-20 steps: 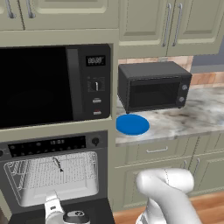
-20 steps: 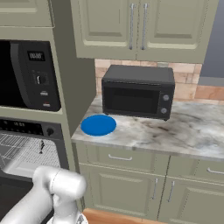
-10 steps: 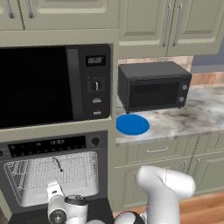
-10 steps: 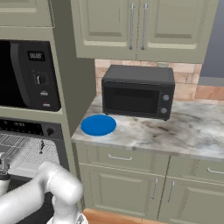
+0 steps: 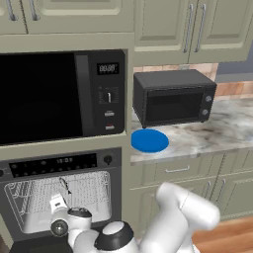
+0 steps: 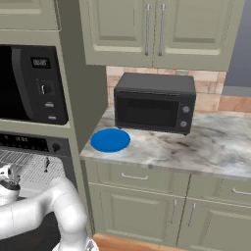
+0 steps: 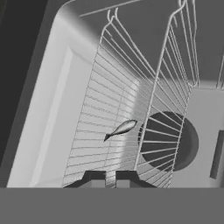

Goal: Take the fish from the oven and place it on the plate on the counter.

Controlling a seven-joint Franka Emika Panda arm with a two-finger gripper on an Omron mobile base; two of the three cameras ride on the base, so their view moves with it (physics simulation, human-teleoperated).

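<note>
Tool (image 7: 110, 176): tips nearly together, nothing between them, as I aimed into the open oven (image 5: 29, 170). Fish (image 7: 120, 129): on the wire rack (image 7: 131, 100), just beyond the tips. Plate (image 5: 149, 140): bare on the bench (image 5: 217, 131). Grasp, lift and placing not yet done.

Arm bent low, reaching forward-left; gripper (image 7: 110, 176) jaws nearly together, nothing between.

Kitchen setting: sage-green wall cupboards (image 5: 197, 24) above a brick backsplash (image 6: 215, 93); matching base drawers (image 6: 142, 179) beneath; a built-in black microwave (image 5: 59, 96) in the tall unit; wooden floor (image 5: 232, 237) at lower right.
</note>
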